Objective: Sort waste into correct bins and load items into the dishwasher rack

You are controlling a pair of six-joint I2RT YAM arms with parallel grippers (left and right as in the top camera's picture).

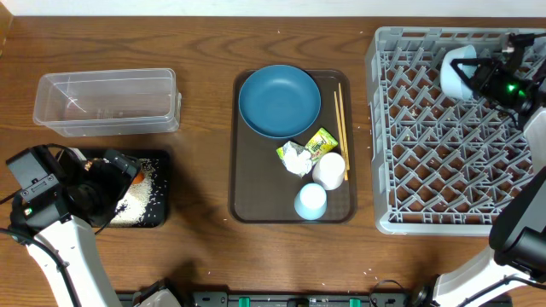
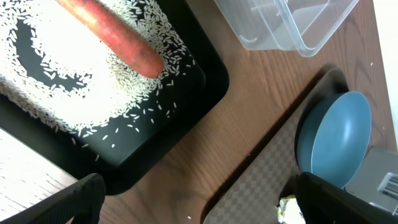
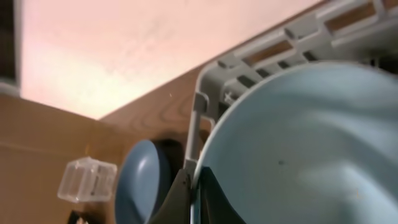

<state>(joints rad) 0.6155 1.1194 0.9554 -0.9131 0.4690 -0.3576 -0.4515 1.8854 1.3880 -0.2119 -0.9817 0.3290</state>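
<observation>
**A:** What's in the black tray [image 1: 162, 192], lower left?

**B:** White rice grains [image 2: 56, 81] with an orange carrot [image 2: 112, 34] lying on them. The left gripper [image 1: 118, 173] hangs over it, jaws spread wide, holding nothing. The clear tub [image 1: 107, 102] sits at upper left.

**A:** And the rack [image 1: 444, 153]?

**B:** Far right. The right gripper [image 1: 482, 77] is clamped on the pale blue bowl [image 1: 456, 72] over the rack's upper part. The brown serving tray [image 1: 256, 179], centre, carries the dark blue plate [image 1: 279, 101], chopsticks [image 1: 341, 119], crumpled paper [image 1: 296, 159], snack wrapper [image 1: 321, 143], whitish cup [image 1: 330, 170] and pale blue cup [image 1: 310, 201].

orange carrot [image 2: 112, 34], black tray [image 2: 208, 81] — pale blue bowl [image 3: 298, 143]
</observation>
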